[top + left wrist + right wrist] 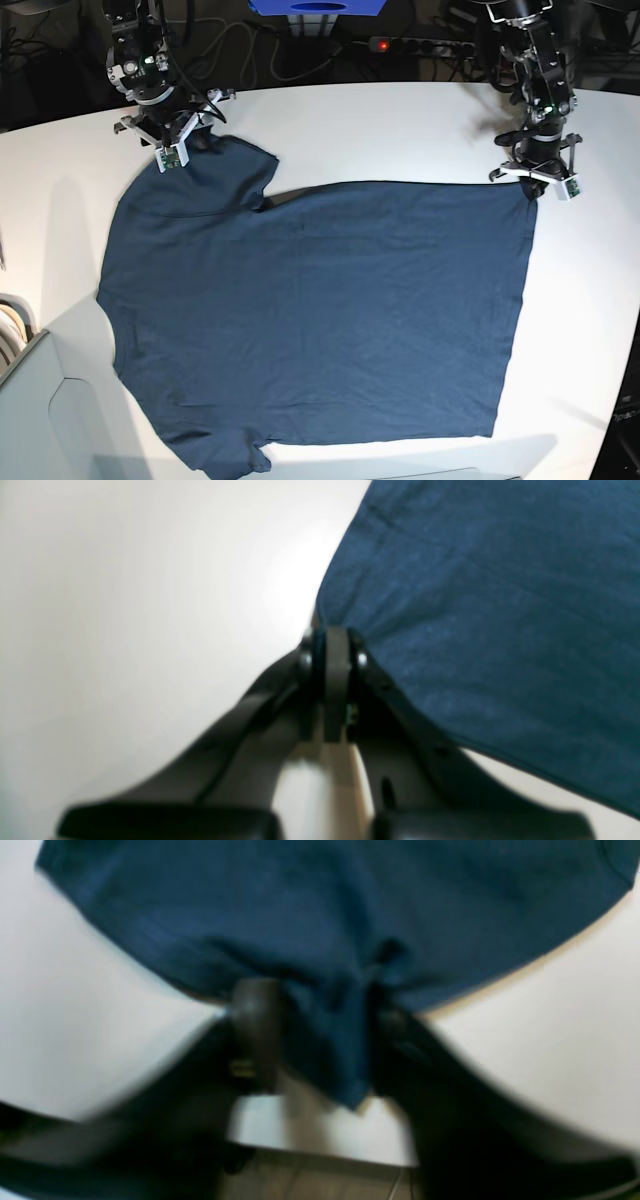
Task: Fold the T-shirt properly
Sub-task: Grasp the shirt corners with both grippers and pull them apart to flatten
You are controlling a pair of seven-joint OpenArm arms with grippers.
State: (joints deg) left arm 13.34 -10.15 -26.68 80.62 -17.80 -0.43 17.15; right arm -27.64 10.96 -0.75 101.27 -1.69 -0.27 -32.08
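The dark navy T-shirt (320,310) lies spread flat on the white table (380,120), neck side toward the left of the base view. My left gripper (535,182) is at its far right hem corner. In the left wrist view that gripper (336,650) is shut, with the edge of the T-shirt (500,605) pinched between its fingers. My right gripper (178,150) is at the far left sleeve. In the blurred right wrist view, its jaws (325,1025) press on a bunched fold of the T-shirt (325,905) that fills the gap between them.
A blue object (318,8), a power strip (420,45) and cables lie beyond the table's back edge. A pale grey box (40,410) stands at the lower left. The table's edge with floor below shows in the right wrist view.
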